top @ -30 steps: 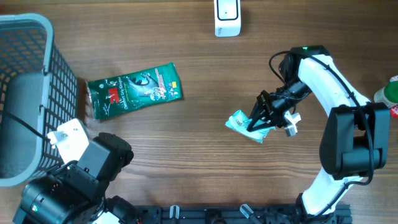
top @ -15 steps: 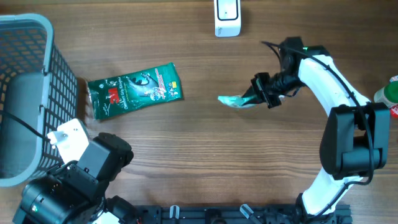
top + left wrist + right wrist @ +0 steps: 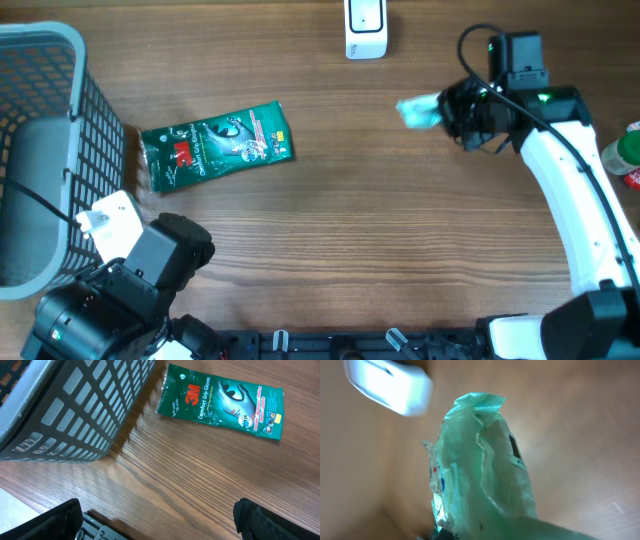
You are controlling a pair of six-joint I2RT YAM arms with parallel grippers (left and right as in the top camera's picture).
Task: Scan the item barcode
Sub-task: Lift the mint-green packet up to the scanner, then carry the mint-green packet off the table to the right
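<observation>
Overhead: step in hand is presenting the item to the reader. Right gripper point(image 3: 458, 113) is clamped on one end of a small teal pouch point(image 3: 419, 111), held clear of the wood-grain table point(image 3: 330, 250). This is in the far-right part of the scene, right of the white scanner point(image 3: 365, 28) and a bit nearer than it. Next move, as I judge it: carry the pouch left and far, and rotate the wrist so the printed face points at the scanner window. The pouch is thin crinkled film, floppy at the free end, so expect it to droop and hide the code. A flat green glossy glove pack point(image 3: 215, 145) lies left of centre. A grey mesh basket point(image 3: 95, 110) stands at the far left.

Left wrist: left gripper point(image 3: 157, 525) is spread wide, holds nothing, and is parked near-left above the table. Its dark finger ends sit in the two lower corners. The glove pack lies flat ahead with a serrated short edge. The basket wall is a rigid plastic grid.

Right wrist: the pouch fills the frame, translucent teal with deep creases and a crimped top seal. There is a small dark print patch on one side; can't tell if it's the barcode. The scanner is a blurred white rounded block at upper left, well apart from the pouch.
</observation>
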